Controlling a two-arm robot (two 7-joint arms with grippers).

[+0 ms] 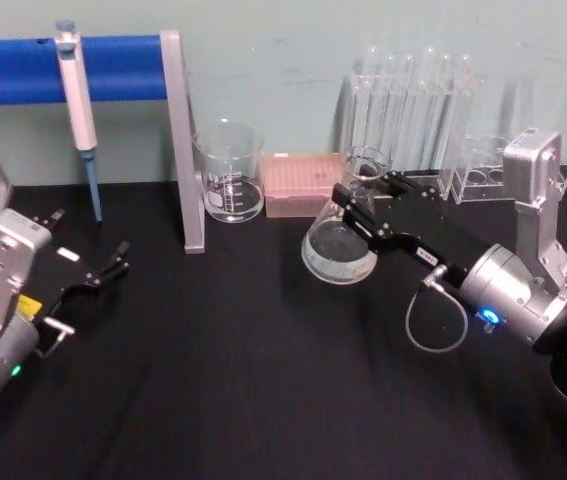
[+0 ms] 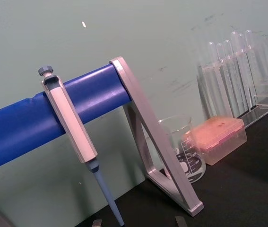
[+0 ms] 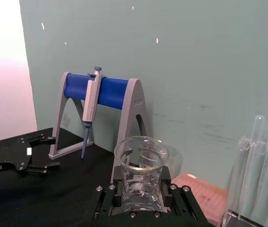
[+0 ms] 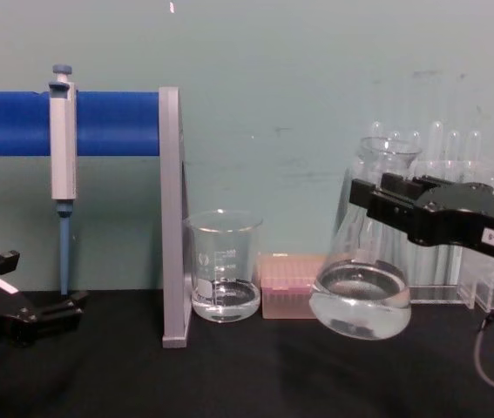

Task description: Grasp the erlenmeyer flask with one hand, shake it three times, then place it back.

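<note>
The erlenmeyer flask (image 1: 339, 252) is clear glass with a little clear liquid in its wide base (image 4: 362, 305). It hangs tilted just above the black table, right of centre. My right gripper (image 1: 363, 205), the hand, is shut on the flask's neck below the flared rim (image 3: 141, 153), with a black finger (image 4: 421, 213) on either side. My left gripper (image 1: 116, 258) is held above the table's left side, well away from the flask. Its fingers (image 3: 41, 140) are spread open and hold nothing.
A glass beaker (image 1: 230, 172) with some liquid stands behind the flask to its left, next to a pink tip box (image 1: 300, 184). A pipette (image 1: 80, 110) hangs on the blue-barred stand (image 1: 181, 140). A rack of test tubes (image 1: 413, 100) stands at the back right.
</note>
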